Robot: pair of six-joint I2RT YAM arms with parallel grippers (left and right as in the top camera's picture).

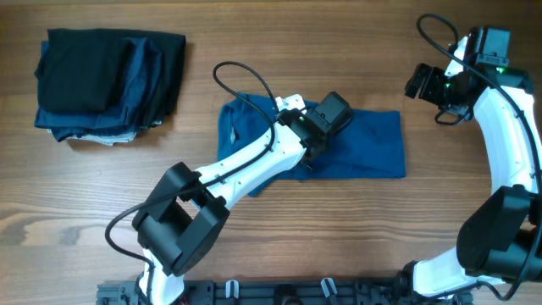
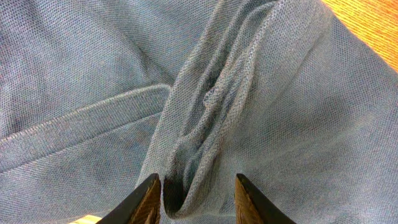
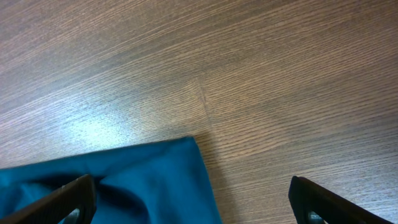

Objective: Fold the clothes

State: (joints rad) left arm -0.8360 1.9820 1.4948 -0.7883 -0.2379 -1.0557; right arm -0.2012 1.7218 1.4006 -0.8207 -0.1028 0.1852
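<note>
The clothes, a blue shirt (image 1: 373, 144), lie partly folded in a wide strip at the table's middle. My left gripper (image 1: 312, 152) is down on the strip's middle. In the left wrist view its fingers (image 2: 148, 198) stand part-way apart on either side of a raised ridge of the blue fabric (image 2: 249, 81), with a dark gap beside the left finger. My left gripper (image 2: 198, 190) is open around that ridge. My right gripper (image 1: 421, 82) hovers above bare wood past the shirt's far right corner (image 3: 168, 180). It (image 3: 193, 199) stands wide open with nothing in it.
A stack of black and dark navy folded garments (image 1: 110, 85) sits at the far left of the wooden table (image 1: 339, 237). The left arm (image 1: 246, 169) lies across the shirt's near left part. A black cable (image 1: 246, 80) loops above it.
</note>
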